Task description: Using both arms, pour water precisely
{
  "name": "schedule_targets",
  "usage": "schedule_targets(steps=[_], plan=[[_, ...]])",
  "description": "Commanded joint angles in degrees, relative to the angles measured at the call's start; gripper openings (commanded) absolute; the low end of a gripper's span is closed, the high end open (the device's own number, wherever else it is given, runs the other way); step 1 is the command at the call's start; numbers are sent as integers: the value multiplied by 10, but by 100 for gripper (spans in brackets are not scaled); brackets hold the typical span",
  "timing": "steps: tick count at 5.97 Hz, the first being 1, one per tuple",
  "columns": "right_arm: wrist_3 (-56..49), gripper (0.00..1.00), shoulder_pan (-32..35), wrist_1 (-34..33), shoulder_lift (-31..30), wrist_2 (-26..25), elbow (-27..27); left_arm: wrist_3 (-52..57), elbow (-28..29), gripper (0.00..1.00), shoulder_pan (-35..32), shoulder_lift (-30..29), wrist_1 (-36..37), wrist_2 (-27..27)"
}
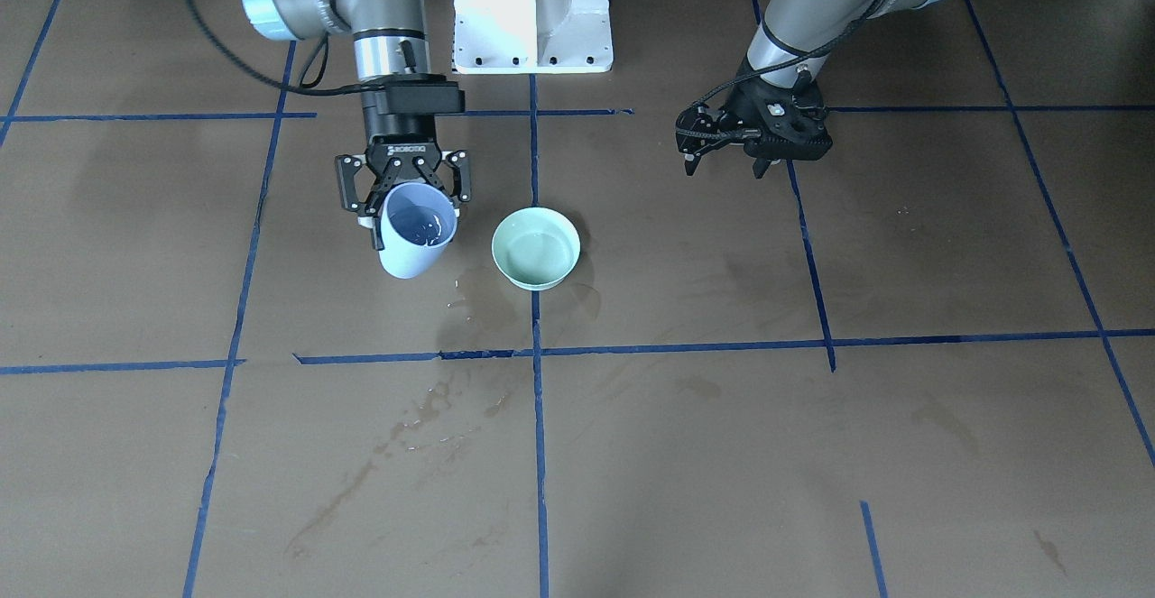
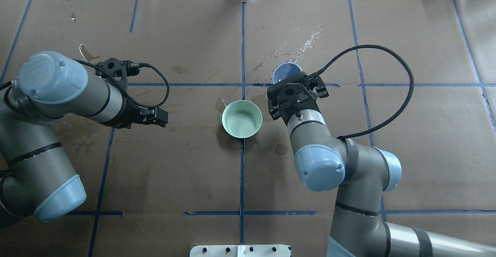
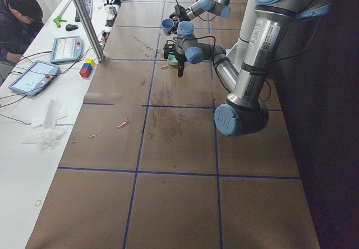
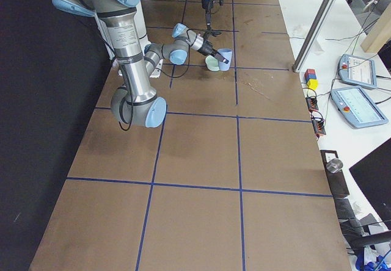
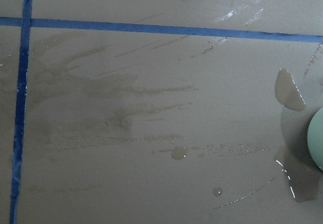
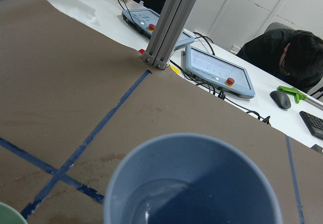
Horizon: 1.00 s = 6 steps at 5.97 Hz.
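My right gripper (image 1: 414, 212) is shut on a pale blue cup (image 1: 411, 251) and holds it tilted just beside a pale green bowl (image 1: 536, 248) at the table's middle. Water (image 1: 424, 228) glints inside the cup, and it also shows in the right wrist view (image 6: 156, 200). A thin sheen of water (image 1: 540, 253) lies in the bowl. No stream shows between cup and bowl. From overhead the cup (image 2: 286, 73) sits beyond the right gripper (image 2: 295, 91), with the bowl (image 2: 241, 119) to its left. My left gripper (image 1: 725, 168) hangs open and empty, well off to the bowl's other side (image 2: 155, 117).
Wet spill patches (image 1: 469, 296) darken the brown paper around the bowl and toward the front. The white pedestal (image 1: 532, 12) stands behind the bowl. A metal post (image 4: 317, 24), coloured blocks (image 4: 311, 77), tablets and a seated operator (image 3: 17, 19) are along the front side.
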Motion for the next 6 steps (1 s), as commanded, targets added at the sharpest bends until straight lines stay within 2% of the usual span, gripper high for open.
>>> schedule_targets(steps=[1, 5, 6], plan=[[-20, 0, -30, -89, 43, -62, -33, 0, -2, 100, 0, -1, 1, -1], [-117, 0, -45, -99, 60, -100, -74, 0, -2, 100, 0, -1, 1, -1], [-196, 0, -44, -99, 66, -120, -85, 0, -2, 100, 0, -1, 0, -1]])
